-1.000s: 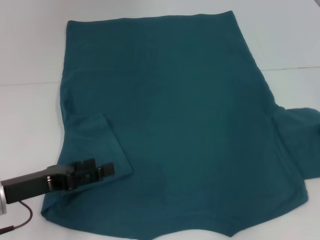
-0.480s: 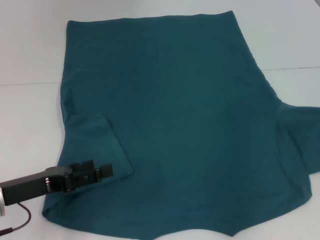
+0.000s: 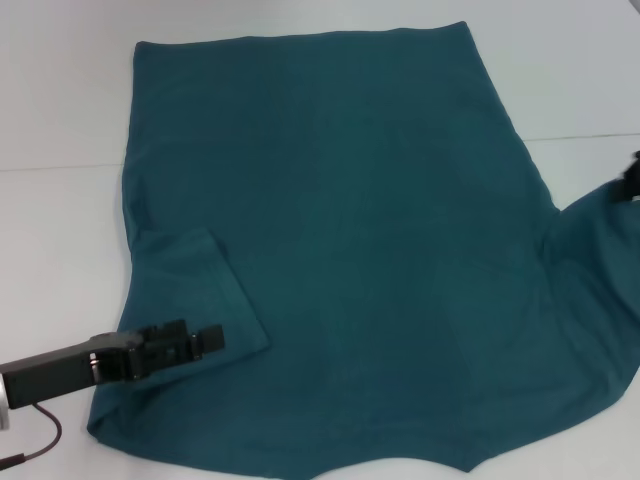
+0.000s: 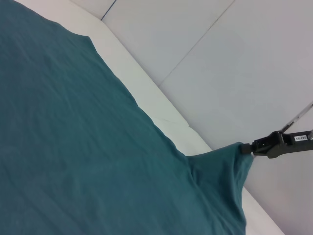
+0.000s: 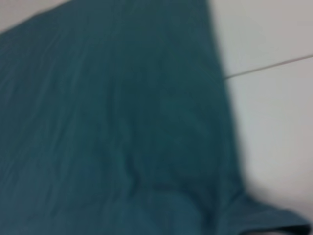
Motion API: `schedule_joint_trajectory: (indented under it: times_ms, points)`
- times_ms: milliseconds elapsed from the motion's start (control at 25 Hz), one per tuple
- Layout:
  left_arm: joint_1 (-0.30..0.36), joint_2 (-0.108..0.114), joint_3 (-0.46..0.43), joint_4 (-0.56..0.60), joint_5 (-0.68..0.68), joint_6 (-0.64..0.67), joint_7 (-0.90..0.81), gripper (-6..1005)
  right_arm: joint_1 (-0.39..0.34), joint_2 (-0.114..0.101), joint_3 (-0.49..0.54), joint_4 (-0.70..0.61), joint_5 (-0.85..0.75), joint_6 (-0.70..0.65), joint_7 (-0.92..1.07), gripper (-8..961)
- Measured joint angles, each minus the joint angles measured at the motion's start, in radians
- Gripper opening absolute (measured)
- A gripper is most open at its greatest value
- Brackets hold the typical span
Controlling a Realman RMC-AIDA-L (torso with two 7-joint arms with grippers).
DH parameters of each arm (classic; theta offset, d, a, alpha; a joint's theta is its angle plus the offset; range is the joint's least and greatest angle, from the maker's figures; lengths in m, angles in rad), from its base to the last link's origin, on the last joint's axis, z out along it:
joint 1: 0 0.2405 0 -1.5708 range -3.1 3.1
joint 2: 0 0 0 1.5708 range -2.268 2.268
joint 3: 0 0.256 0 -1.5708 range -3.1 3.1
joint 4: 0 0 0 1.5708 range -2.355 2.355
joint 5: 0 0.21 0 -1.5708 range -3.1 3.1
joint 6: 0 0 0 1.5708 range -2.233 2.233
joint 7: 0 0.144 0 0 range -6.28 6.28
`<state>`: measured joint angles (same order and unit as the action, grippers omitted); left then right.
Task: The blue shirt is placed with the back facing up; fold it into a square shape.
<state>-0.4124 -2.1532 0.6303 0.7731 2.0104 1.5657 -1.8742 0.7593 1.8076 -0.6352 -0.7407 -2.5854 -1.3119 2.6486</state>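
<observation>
The blue shirt [image 3: 340,250] is lying back-up across the bench [image 3: 60,110], left sleeve already folded in. The right gripper [image 4: 252,148], at the bench's right edge, is clenching the right sleeve and lifting it. The left gripper [image 3: 205,342] is hovering over the folded sleeve near the front-left corner; it is empty, but cannot tell whether it is open or closed. Best to carry the sleeve inward low and taut, laying it flat.

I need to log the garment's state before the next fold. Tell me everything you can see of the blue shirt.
The blue shirt is a plain dark teal, cotton-looking tee lying flat on the white table, no print showing. Its left sleeve is already folded inward onto the body, with the left tool over that sleeve's edge. The right sleeve is pulled up off the table into a peak, pinched by the right tool at the shirt's right edge.
</observation>
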Motion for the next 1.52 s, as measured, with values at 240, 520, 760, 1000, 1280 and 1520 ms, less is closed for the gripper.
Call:
schedule_joint_trajectory:
  times_ms: [240, 520, 760, 1000, 1280, 1520]
  points:
    - [-0.003, 0.001, -0.019, 0.0, -0.001, -0.002, -0.004, 964, 0.064, 0.03, -0.117, 0.01, -0.001, -0.054, 0.008, 33]
    - [-0.005, 0.001, -0.055, 0.0, -0.001, -0.005, -0.005, 963, 0.1, 0.079, -0.24, 0.013, -0.029, -0.046, 0.03, 45]
    - [-0.002, 0.001, -0.069, 0.0, -0.001, -0.022, -0.007, 963, 0.108, 0.101, -0.232, 0.011, -0.019, -0.026, 0.033, 56]
    - [0.002, -0.002, -0.075, -0.001, -0.001, -0.032, -0.008, 963, 0.131, 0.112, -0.236, 0.064, -0.011, 0.008, 0.063, 66]
    - [-0.002, 0.0, -0.076, -0.017, -0.001, -0.037, -0.008, 963, 0.143, 0.131, -0.241, 0.078, -0.012, 0.025, 0.065, 78]
    - [0.002, 0.001, -0.086, -0.023, -0.001, -0.044, -0.008, 963, 0.137, 0.126, -0.229, 0.078, 0.005, 0.015, 0.067, 89]
